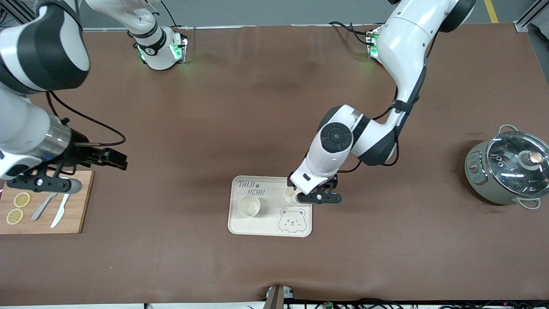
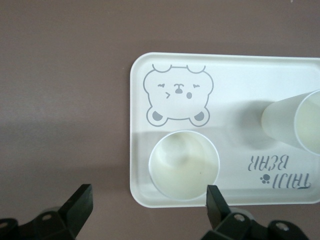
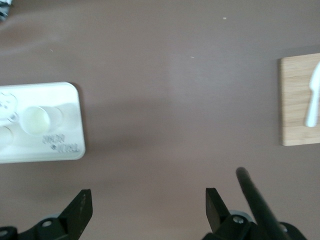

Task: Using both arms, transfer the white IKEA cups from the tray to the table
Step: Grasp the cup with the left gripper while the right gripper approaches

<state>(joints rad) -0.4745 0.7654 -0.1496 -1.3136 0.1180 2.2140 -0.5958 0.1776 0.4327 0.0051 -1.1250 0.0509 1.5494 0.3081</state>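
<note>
Two white cups stand upright on the cream bear tray [image 1: 268, 216]. One cup [image 1: 249, 206] is on the tray's part toward the right arm's end. The other cup [image 1: 291, 196] is at the tray's edge toward the left arm's end, partly hidden by my left gripper [image 1: 319, 198]. That gripper is open and empty, just above this cup's side. In the left wrist view its gripper [image 2: 148, 201] spans the tray's [image 2: 235, 75] corner, with the cup [image 2: 184, 165] by one finger and the second cup [image 2: 300, 122] farther off. My right gripper [image 1: 38, 183] is open and empty between the tray and the wooden board; the right wrist view shows it [image 3: 148, 204] over bare table.
A wooden board [image 1: 47, 219] with lemon slices [image 1: 21, 199], a spoon and a white knife [image 1: 60, 210] lies at the right arm's end. A grey-green pot with glass lid [image 1: 508, 171] stands at the left arm's end. The tray [image 3: 60, 100] and board [image 3: 297, 100] also show in the right wrist view.
</note>
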